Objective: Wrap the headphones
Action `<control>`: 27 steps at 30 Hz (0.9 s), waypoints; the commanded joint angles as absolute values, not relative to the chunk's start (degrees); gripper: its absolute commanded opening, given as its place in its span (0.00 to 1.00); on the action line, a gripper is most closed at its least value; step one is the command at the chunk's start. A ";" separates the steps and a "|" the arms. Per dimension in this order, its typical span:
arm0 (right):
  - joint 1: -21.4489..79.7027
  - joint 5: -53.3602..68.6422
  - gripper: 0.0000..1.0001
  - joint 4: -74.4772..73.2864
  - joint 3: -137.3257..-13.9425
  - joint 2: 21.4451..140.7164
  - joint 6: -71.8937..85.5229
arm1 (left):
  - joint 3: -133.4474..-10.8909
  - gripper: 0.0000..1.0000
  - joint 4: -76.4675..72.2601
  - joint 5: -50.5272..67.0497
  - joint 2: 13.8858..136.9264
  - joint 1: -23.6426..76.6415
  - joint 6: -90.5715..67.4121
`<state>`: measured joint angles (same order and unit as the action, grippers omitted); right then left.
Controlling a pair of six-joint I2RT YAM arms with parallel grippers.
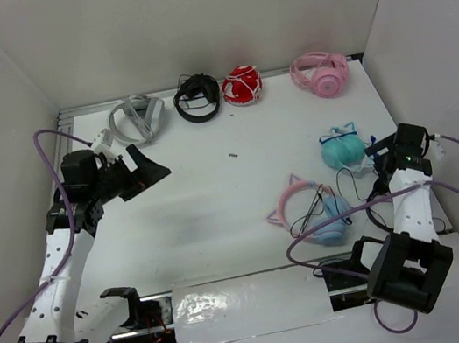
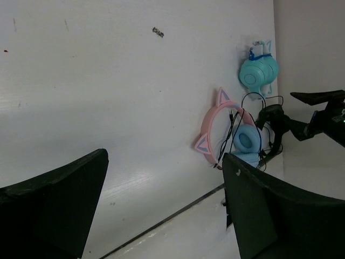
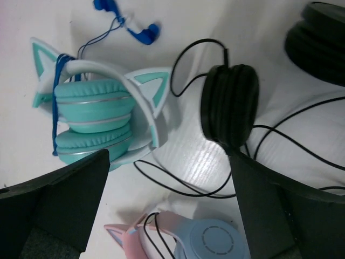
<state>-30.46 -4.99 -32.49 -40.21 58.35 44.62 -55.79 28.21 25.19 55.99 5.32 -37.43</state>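
Right wrist: headphones [image 3: 229, 110] round, padded, matte black; right claw [image 3: 170, 162], left claw [image 2: 164, 162] both agape.

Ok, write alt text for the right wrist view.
Black headphones lie on a white table, their thin cord sprawled in loose loops, just beyond the open right pincer. A teal cat-ear pair sits left; a pink pair peeks in below.
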 commanded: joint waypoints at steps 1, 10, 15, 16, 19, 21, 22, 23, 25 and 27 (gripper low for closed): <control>-27.51 -9.84 1.00 -29.26 -43.24 59.15 44.37 | -57.83 0.99 25.75 28.65 56.77 5.19 -35.60; -27.42 -14.41 1.00 -30.41 -39.20 63.80 49.57 | -58.71 0.99 25.23 29.26 59.32 5.19 -35.86; -25.24 -17.57 1.00 -32.95 -38.50 65.39 50.62 | -58.45 0.99 25.31 29.27 60.38 5.19 -34.98; -24.01 -18.71 1.00 -33.31 -38.06 65.22 51.41 | -58.62 0.99 25.57 29.01 60.73 5.10 -34.89; -19.08 -22.50 1.00 -34.80 -37.97 65.39 53.35 | -58.45 0.99 25.49 28.92 61.61 5.10 -34.98; -18.46 -19.89 1.00 -33.93 -38.23 66.61 52.04 | -57.75 0.99 24.62 29.97 62.05 5.19 -34.89; -18.28 -18.91 1.00 -32.79 -38.32 68.10 51.51 | -57.57 0.99 24.44 30.67 62.22 5.10 -34.63; -17.93 -18.46 1.00 -32.35 -38.32 68.99 51.07 | -57.57 0.99 24.35 30.85 62.84 5.10 -34.54; -16.88 -18.81 1.00 -32.26 -38.67 71.61 50.89 | -57.83 0.99 24.87 30.33 63.28 5.18 -34.19; -16.52 -19.68 1.00 -32.60 -38.85 73.55 51.24 | -58.18 0.99 25.66 28.40 63.98 5.10 -34.28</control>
<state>-17.45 -17.72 -32.56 -38.15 71.35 51.09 -56.21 26.96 28.40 63.35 5.32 -35.88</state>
